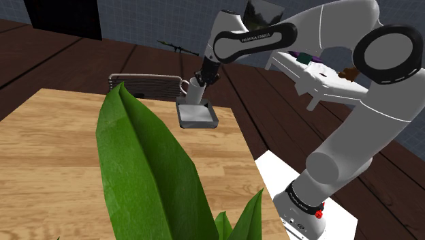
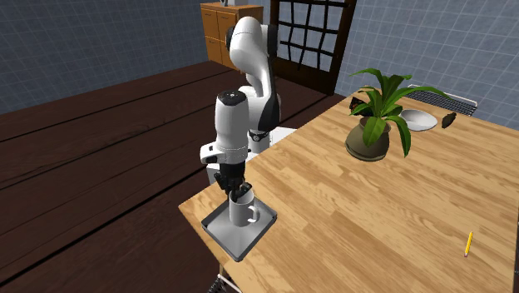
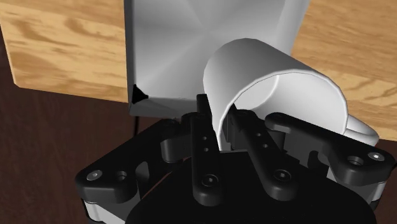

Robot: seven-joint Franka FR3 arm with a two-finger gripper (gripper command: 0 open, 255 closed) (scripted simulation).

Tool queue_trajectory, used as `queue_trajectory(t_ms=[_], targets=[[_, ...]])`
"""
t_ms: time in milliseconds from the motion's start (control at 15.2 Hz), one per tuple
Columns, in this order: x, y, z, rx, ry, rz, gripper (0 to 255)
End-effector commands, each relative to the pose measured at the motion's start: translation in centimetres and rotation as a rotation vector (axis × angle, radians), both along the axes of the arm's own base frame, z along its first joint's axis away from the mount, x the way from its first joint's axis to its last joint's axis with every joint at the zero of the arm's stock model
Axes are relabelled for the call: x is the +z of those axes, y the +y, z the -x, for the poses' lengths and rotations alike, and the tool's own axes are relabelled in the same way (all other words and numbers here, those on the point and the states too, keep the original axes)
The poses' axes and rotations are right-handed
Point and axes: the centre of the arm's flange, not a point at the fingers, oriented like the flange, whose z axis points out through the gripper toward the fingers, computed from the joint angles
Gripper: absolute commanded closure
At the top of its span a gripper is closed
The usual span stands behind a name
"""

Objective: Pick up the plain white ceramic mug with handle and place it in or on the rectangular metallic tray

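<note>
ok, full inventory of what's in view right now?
mug: 1, white, held just above the tray
tray: 1, grey, table corner nearest the arm
table: 1, light wood
potted plant: 1, green leaves, brownish pot, on the table
bowl: 1, white, behind the plant
pencil: 1, yellow, on the table at the second exterior view's right
ribbed rack: 1, grey, past the tray in the shoulder view
cabinet: 1, wood, by the wall
arm: 1, white, dark joints
tool: 1, black, shut on the mug's wall
</note>
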Motion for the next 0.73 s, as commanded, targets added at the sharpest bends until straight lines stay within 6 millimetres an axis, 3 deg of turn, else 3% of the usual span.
queue_trajectory(t_ms=[0,396,660], targets=[[-1.1,0.0,0.0,0.000,-0.001,0.000,255],[-4.2,0.0,0.0,0.000,-0.001,0.000,255],[-4.2,0.0,0.0,0.000,-0.001,0.000,255]])
